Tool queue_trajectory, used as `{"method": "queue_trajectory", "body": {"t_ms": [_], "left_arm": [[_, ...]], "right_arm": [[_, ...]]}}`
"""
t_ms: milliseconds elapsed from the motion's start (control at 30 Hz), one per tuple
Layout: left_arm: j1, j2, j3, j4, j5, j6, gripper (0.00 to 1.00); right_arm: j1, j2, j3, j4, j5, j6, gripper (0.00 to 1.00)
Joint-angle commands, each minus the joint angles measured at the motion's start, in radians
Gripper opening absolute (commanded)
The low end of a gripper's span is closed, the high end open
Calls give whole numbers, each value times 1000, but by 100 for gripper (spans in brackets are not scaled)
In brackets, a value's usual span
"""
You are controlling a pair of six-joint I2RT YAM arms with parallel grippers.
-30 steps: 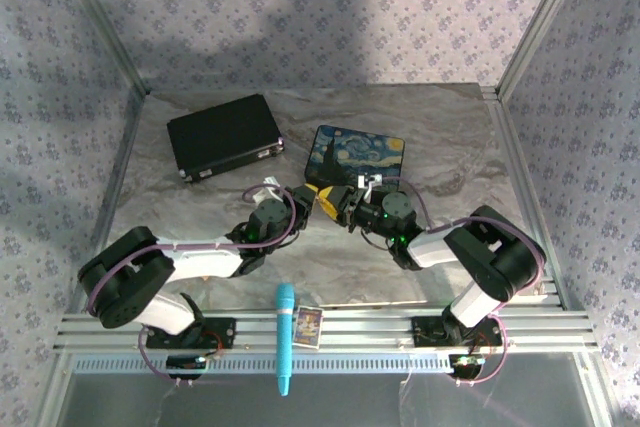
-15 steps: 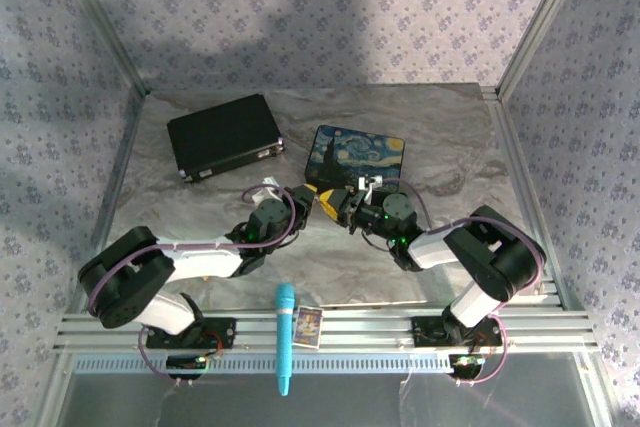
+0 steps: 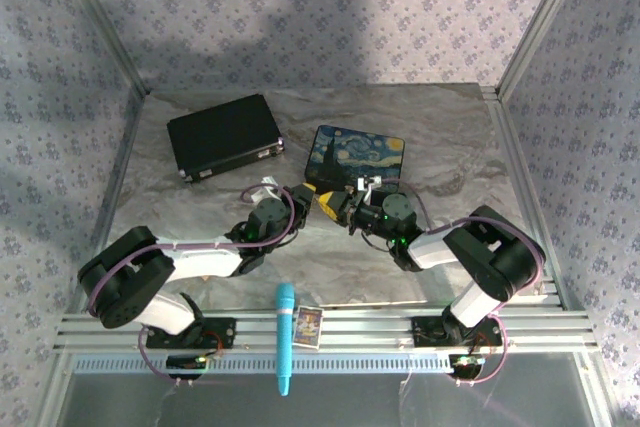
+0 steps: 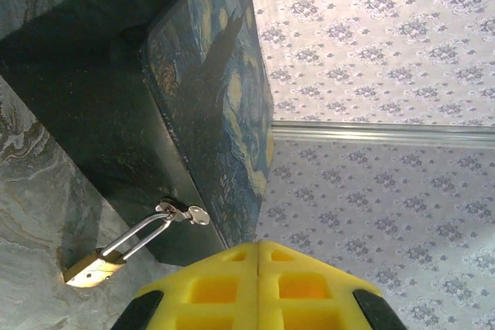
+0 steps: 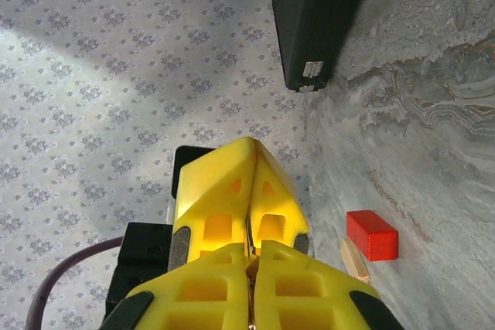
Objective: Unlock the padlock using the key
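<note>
The tiny brass padlock (image 4: 91,265) lies on the table, its silvery shackle (image 4: 139,233) hooked through the hasp of the starry-night painted box (image 4: 213,106). My left gripper (image 4: 257,246) is shut just short of that hasp, with a thin metal key between its yellow fingers. In the top view both grippers meet in front of the box (image 3: 358,150), the left gripper (image 3: 310,190) beside the right gripper (image 3: 344,209). My right gripper (image 5: 251,253) is closing on the thin metal key (image 5: 249,246), whose sliver runs up against the seam of the left gripper (image 5: 251,148).
A black case (image 3: 224,135) lies at the back left. A red block (image 5: 371,236) and a tan wooden block (image 5: 354,259) sit on the marbled table. A teal pen (image 3: 284,337) and a small card (image 3: 308,327) rest on the front rail.
</note>
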Motion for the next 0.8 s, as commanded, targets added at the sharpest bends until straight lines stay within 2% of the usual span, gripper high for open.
{"method": "queue_trajectory", "body": {"t_ms": [0,167,233,367,433,500,567,667,767], "left_arm": [[5,5,8,1,-1,4,0],[6,4,7,-4,6,14,0],[7,1,13,-13,13,26,7],[19,-21,56,-127,54,68,54],[32,-38,104,-261,91,100,69],[44,-45,169,-428,120,129,79],[50,-38,208,-498,143,171,84],[59,-7,259,-557,194,241,87],[56,50,350,-670,251,379,87]], "right_arm": [[-6,17,-6,46,-7,-7,2],[-27,17,-8,27,-24,-12,0],[-35,17,-11,22,-33,-13,0],[-65,-10,-8,-63,-92,-59,0],[-83,-42,-16,-146,-111,-105,0],[-96,-89,-24,-240,-122,-161,0],[-111,-139,-29,-339,-134,-209,0],[-146,-234,-33,-517,-151,-301,0],[-180,-360,-26,-728,-155,-419,0]]}}
